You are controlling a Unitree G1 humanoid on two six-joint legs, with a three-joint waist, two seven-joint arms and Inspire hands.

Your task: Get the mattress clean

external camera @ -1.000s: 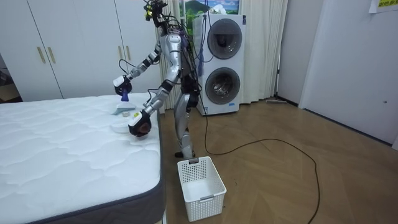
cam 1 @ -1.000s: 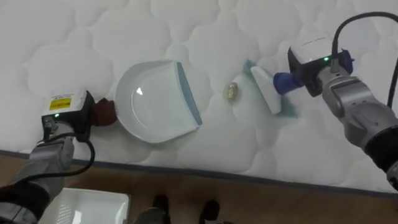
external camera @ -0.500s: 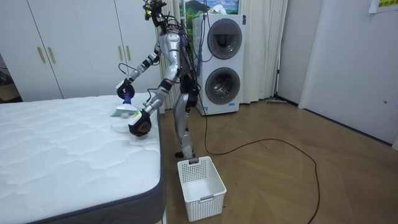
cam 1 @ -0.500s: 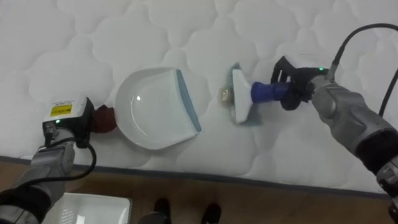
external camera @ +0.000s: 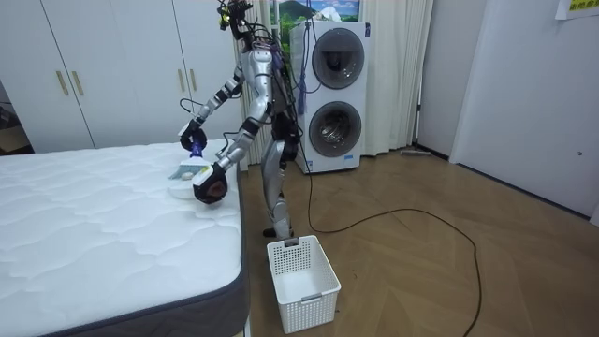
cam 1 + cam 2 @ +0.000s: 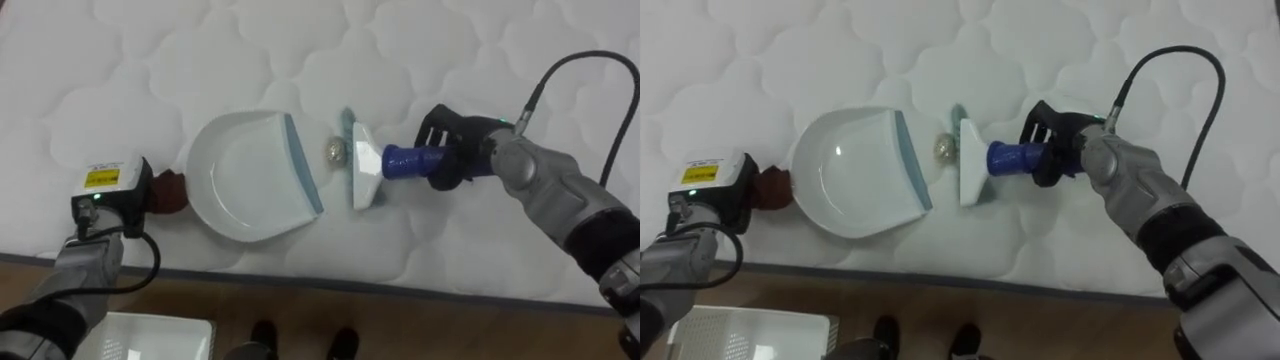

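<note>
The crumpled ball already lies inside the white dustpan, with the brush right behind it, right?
Not inside: the left eye view shows the ball on the mattress just outside the dustpan, with the brush right behind it.

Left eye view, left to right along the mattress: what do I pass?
White dustpan → small round scrap → brush → right hand, closed round the brush's blue handle.

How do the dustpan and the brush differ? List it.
The dustpan is broad and lies flat; the brush is narrow and stands on edge. The dustpan's blue is its lip; the brush's blue is its handle, gripped by the right hand. Both are white and rest on the mattress.
</note>
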